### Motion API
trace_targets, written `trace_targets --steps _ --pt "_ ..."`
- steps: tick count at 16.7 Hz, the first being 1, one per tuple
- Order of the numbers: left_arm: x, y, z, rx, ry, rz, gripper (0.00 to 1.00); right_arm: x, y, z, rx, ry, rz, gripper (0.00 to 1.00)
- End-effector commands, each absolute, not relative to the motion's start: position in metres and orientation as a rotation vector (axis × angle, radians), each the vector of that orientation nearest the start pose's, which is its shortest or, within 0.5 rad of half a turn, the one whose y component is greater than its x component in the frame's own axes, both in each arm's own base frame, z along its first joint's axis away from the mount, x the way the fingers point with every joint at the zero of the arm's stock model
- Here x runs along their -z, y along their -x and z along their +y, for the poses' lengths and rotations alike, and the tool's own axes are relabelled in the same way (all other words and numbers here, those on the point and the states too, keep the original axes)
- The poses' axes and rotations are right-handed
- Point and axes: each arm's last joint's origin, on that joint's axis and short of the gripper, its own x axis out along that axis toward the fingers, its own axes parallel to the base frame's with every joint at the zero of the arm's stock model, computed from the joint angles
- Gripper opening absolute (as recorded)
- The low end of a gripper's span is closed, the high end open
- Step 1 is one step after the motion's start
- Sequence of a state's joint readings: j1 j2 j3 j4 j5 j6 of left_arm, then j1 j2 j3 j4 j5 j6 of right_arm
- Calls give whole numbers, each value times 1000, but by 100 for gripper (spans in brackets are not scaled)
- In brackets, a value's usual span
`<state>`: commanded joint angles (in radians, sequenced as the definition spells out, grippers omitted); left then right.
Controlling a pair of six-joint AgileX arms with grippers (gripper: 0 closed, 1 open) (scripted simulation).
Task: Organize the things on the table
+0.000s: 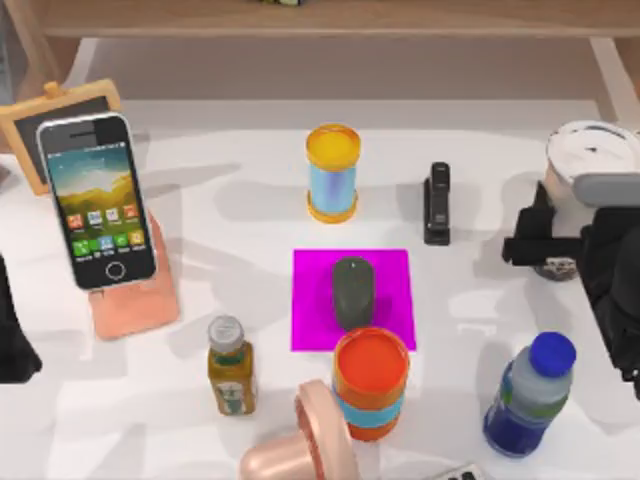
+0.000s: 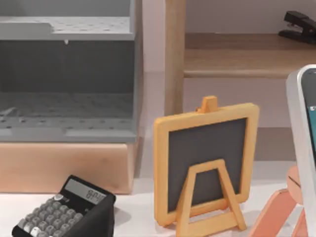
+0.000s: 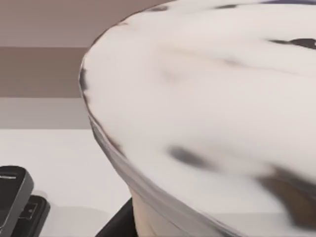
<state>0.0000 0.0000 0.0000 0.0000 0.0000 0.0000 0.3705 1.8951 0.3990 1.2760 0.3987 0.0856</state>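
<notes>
While pressing in on the cup [image 1: 592, 150] at the table's [image 1: 220, 200] right rear, keep the right gripper [image 1: 545, 245] level and low on the wall, well under the lid. Cannot tell whether open or clamped: dark mass just beside the cup in the top view, lid right against the lens in the right wrist view. Before any lift, confirm a hold on both sides. Squeeze gently, since clear thin plastic probably flexes and a tall narrow body tips easily. Raise straight up, avoid tilting, and steer wide of the black stapler [image 1: 437, 203] nearby and the blue-capped bottle [image 1: 530, 395] nearer the front. Smooth, domed white lid; glossy, slippery-looking sides. Further out, at centre, dark grey oval mouse [image 1: 352, 290], matte and rounded, lying flat on a square magenta mat [image 1: 390, 270]. Close beside the mat, front and rear, two orange canisters, cylindrical with pale blue bands. On the left, silver-white phone [image 1: 97, 200], flat and glossy with a bright icon screen, propped on a pink stand [image 1: 140, 305]. Behind it, small wood-framed chalkboard [image 1: 60, 105]. Left gripper [image 1: 12, 335] parked at the left edge, grip likewise unreadable.
</notes>
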Motion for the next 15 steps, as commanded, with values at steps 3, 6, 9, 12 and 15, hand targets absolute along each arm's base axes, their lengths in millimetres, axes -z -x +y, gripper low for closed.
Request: trace_targets --steps 3,6,9,12,15 --pt "-160 -106 -1 0 0 0 100 -89 -266 92 17 10 198 0" --pt "-160 -106 -1 0 0 0 100 -89 -266 92 17 9 198 0" --pt "-160 -106 -1 0 0 0 100 -93 -266 92 17 9 198 0" --pt "-160 -106 -1 0 0 0 100 -99 -266 92 17 9 198 0" --pt "-160 -106 -1 0 0 0 100 -97 -266 92 17 9 202 0"
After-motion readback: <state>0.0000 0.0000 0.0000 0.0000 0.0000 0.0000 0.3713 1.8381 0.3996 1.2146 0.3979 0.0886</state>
